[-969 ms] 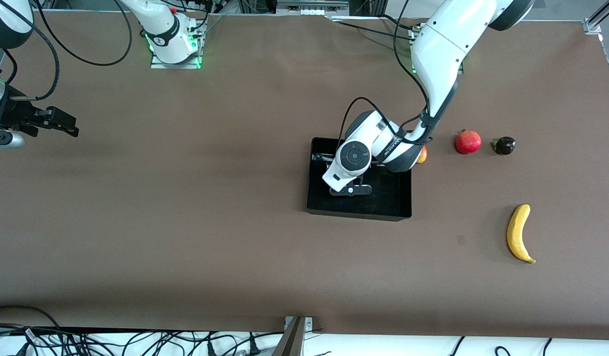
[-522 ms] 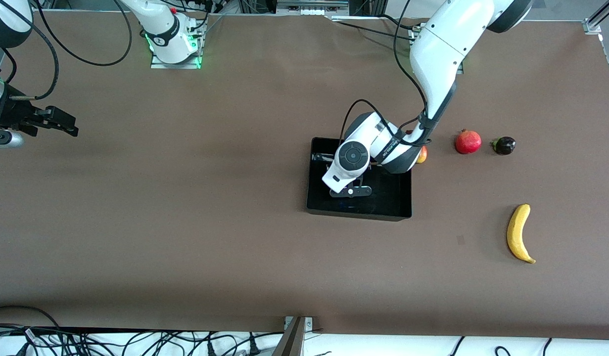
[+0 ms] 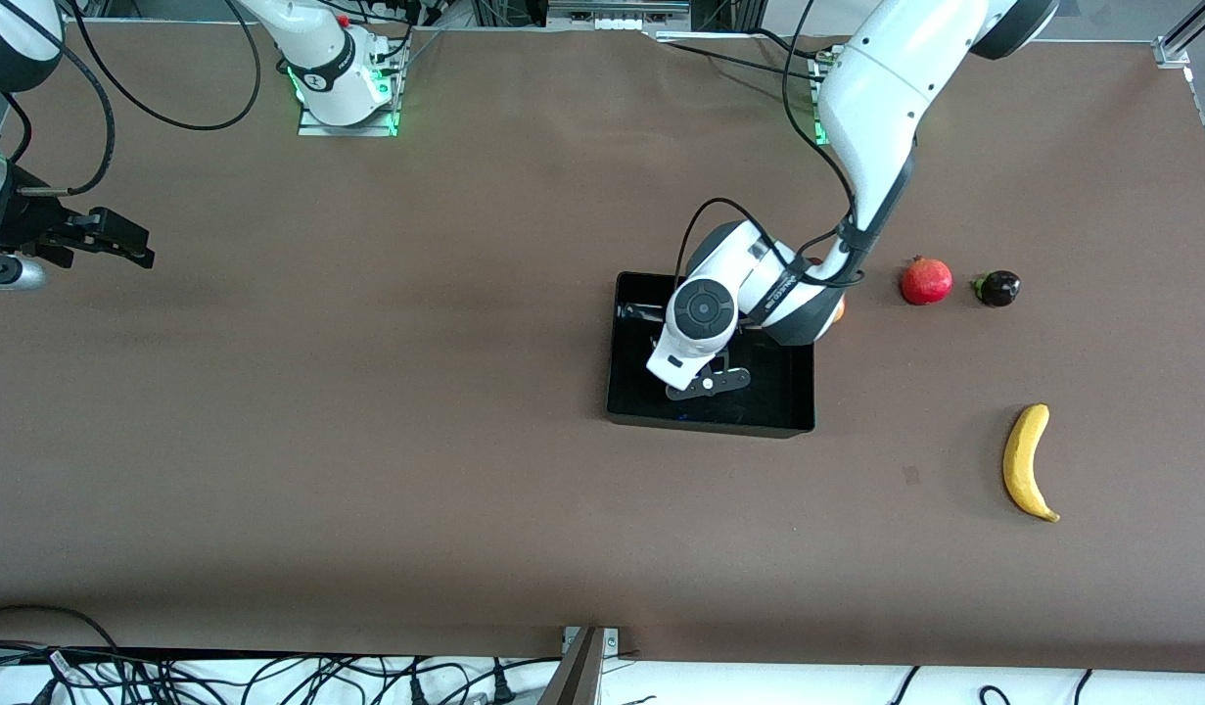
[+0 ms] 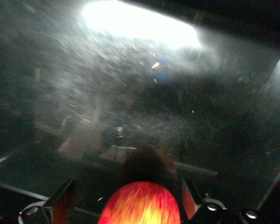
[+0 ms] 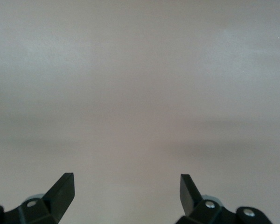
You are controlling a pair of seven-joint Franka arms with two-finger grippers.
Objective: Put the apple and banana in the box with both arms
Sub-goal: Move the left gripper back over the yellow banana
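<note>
Item: apple [image 4: 141,204]. Small, round, red with yellow streaks. In the left wrist view it sits between the spread fingers [image 4: 64,201] of the left gripper [image 3: 708,384], inside the box [image 3: 624,392]; whether it rests on the floor of the box cannot be told. The front view hides it under the arm.

Item: box. Black, glossy, open-topped, near the middle of the desk [image 3: 367,441].

Item: banana [image 3: 1026,461]. Long, curved, yellow, dark at the tip. Lies on the desk toward the left arm's end, well apart from the box and nearer the front camera than the box.

Item: right gripper [image 3: 73,240]. Waits over bare desk at the right arm's end, fingers [image 5: 60,191] spread, holding nothing.

Other stock: a red pomegranate [image 3: 926,281] and a small dark fruit [image 3: 996,288], side by side on the desk; a reddish fruit [image 3: 837,311] shows beside the box, mostly hidden by the left arm.

Step in hand, as judged: the apple's delivery into the box. Next move calls for lifting the left gripper straight up clear of the walls, then fetching the banana, gripped across its middle.
</note>
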